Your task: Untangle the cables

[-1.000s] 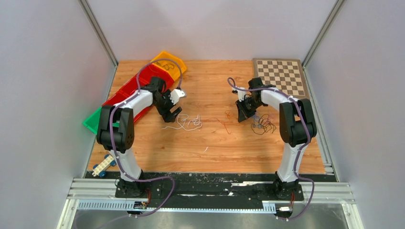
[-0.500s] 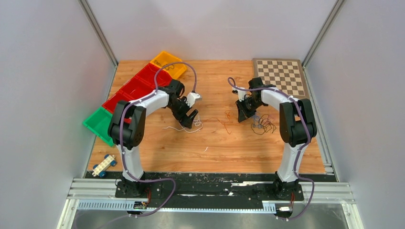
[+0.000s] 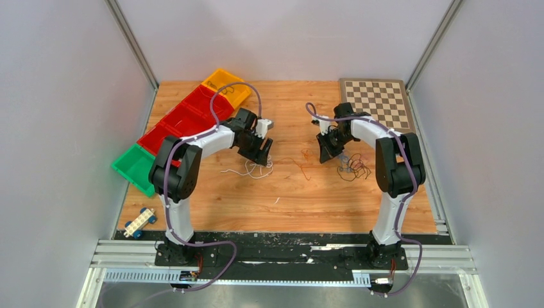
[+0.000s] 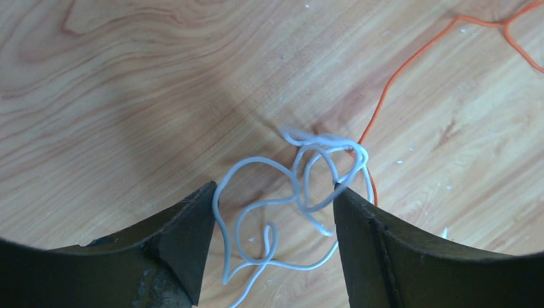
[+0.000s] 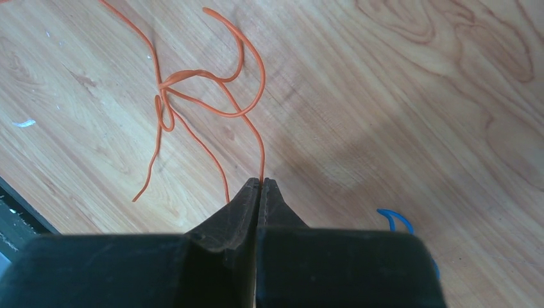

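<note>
White cable (image 4: 324, 140) now lies between narrowing left jaws.

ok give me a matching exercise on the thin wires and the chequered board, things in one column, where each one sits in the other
Things:
1. thin white curly wire
2. thin orange wire
3. tangle of thin black wire
4. brown-and-cream chequered board

Places:
A. far right corner of the wooden table
B. between the open fingers of the left gripper
C. pinched at one end by the shut right gripper
D. lying loose beside the right arm

Pairs: 1-B, 2-C, 3-D, 4-A
</note>
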Controlling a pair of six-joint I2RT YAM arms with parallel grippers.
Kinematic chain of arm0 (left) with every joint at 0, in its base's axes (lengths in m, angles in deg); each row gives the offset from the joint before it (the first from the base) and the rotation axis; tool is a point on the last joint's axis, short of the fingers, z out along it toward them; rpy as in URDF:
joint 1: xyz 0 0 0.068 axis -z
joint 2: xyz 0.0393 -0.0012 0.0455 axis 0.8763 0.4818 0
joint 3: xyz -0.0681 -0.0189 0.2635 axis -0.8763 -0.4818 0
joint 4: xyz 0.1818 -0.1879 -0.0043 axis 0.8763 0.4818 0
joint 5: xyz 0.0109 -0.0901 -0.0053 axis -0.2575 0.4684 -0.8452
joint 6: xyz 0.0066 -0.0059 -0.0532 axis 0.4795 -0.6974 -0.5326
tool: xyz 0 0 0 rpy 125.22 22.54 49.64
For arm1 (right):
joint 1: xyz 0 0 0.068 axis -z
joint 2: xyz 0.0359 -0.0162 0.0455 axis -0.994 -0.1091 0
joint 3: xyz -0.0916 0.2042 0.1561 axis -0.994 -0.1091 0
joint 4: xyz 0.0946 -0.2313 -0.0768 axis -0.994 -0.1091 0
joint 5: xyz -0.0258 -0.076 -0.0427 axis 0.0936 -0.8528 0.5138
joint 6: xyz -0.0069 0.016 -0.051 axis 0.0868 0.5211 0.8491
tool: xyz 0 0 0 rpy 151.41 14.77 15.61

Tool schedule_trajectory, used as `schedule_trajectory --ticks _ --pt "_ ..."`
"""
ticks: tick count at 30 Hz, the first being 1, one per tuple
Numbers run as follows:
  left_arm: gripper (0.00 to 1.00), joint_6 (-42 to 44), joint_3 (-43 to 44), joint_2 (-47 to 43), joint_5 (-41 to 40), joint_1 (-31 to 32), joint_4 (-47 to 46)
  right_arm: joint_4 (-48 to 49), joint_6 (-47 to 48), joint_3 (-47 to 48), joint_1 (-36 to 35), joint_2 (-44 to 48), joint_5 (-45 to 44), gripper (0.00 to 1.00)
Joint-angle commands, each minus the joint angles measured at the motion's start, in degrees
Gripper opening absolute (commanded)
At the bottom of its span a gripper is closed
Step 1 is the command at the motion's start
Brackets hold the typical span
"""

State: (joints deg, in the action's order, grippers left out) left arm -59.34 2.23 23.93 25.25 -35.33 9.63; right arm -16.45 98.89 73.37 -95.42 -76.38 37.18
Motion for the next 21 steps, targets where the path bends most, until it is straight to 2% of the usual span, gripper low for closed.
schedule_trajectory --ticks 1,5,8,10,15,21 --pt "0.69 -1.99 -0.93 1.24 -7.67 1.47 -1.30 -0.62 2.08 1.71 0.26 1.29 -2.09 0.00" --pt "0.43 -0.87 -0.99 0.27 -9.56 0.80 0.97 -0.91 3.23 0.87 1.65 2.40 -4.06 0.00" --pt "0.13 -0.10 -0.77 -1.57 -9.45 -1.30 2.50 -1.08 3.96 -0.10 2.62 3.37 -5.63 0.00" --pt "0.01 1.68 -0.22 -3.72 -8.94 -3.61 3.63 -1.06 4.67 -1.03 3.11 3.92 -7.12 0.00" --pt "0.00 7.30 0.73 -13.42 -6.20 -12.25 4.26 -0.78 6.77 -3.72 4.43 4.56 -10.02 0.00" --pt "0.00 11.17 7.90 -20.96 2.23 -21.76 7.55 -0.51 6.08 -4.27 4.95 4.78 -9.62 0.00"
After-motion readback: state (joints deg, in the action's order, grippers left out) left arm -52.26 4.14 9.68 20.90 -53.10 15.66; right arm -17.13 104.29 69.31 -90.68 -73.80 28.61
